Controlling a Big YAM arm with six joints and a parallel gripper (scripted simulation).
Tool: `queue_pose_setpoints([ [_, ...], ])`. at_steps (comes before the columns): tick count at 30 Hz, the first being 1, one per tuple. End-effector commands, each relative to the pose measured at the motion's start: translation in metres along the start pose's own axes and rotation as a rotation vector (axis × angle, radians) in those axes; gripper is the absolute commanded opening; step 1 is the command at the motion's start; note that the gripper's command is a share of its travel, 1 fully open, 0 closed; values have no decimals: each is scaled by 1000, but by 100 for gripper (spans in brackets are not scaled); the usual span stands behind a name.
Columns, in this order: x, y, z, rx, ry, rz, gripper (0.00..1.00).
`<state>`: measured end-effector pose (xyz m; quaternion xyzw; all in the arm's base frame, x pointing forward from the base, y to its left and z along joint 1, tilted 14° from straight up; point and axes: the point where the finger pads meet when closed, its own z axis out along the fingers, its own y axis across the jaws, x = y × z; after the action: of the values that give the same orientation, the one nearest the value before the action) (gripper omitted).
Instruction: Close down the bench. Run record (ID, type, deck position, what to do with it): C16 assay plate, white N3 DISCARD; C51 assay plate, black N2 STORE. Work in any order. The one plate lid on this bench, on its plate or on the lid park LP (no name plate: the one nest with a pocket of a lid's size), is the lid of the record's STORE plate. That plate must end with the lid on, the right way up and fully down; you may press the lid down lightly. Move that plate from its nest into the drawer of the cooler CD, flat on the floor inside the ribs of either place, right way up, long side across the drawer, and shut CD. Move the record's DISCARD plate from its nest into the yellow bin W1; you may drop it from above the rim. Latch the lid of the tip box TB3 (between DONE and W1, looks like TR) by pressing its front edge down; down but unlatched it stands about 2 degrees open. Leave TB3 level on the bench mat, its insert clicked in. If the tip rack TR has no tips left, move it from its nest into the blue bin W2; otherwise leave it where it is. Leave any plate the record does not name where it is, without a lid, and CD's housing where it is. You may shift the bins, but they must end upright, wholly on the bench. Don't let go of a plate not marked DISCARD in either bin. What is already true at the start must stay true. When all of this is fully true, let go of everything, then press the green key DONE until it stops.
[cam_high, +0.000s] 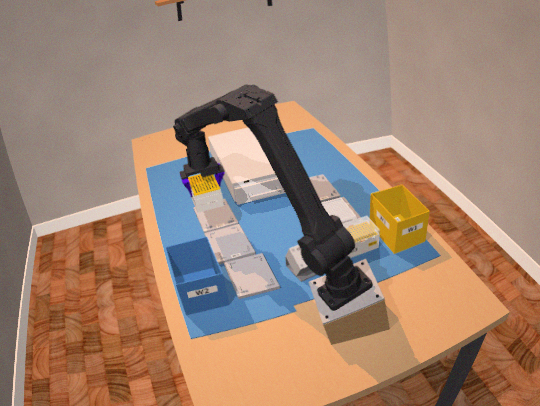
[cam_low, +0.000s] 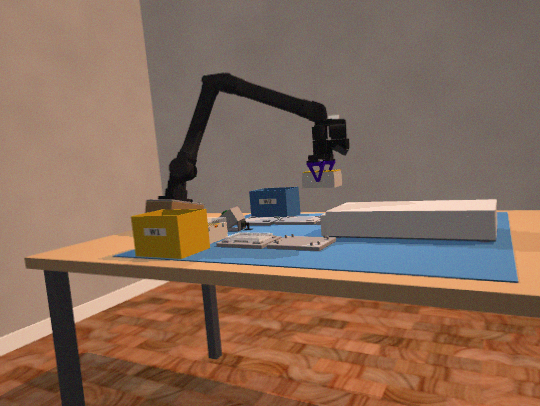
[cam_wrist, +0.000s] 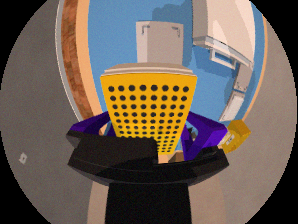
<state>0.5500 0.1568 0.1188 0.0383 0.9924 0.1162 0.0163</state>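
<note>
Fingers (cam_low: 320, 169) clamped on tip rack TR (cam_low: 322, 178), held well above the bench (cam_low: 310, 285); carry it level until blue bin W2 (cam_low: 274, 201) sits directly below them, then release.

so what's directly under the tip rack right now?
The hand holds the tip rack in the air. In the wrist view an empty grey nest on the blue mat shows beyond it; what lies straight below is covered by the rack.
</note>
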Motion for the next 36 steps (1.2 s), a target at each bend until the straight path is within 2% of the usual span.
queue_pose_setpoints([
  [1, -1, 13, -30, -19, -70, -7, 0],
  [15, 30, 25, -28, -20, -68, -8, 0],
  [16, 17, 19, -43, -28, -100, 12, 0],
  [17, 32, 21, -29, -20, -71, 5, 0],
  [18, 37, 28, -28, -21, -67, -8, 0],
  [32, 68, 39, -26, -22, -64, -7, 0],
  [33, 53, 38, -42, -35, -102, 6, 0],
  [34, 71, 38, -26, -22, -67, 0, 0],
  [36, 79, 42, -25, -21, -58, -6, 0],
])
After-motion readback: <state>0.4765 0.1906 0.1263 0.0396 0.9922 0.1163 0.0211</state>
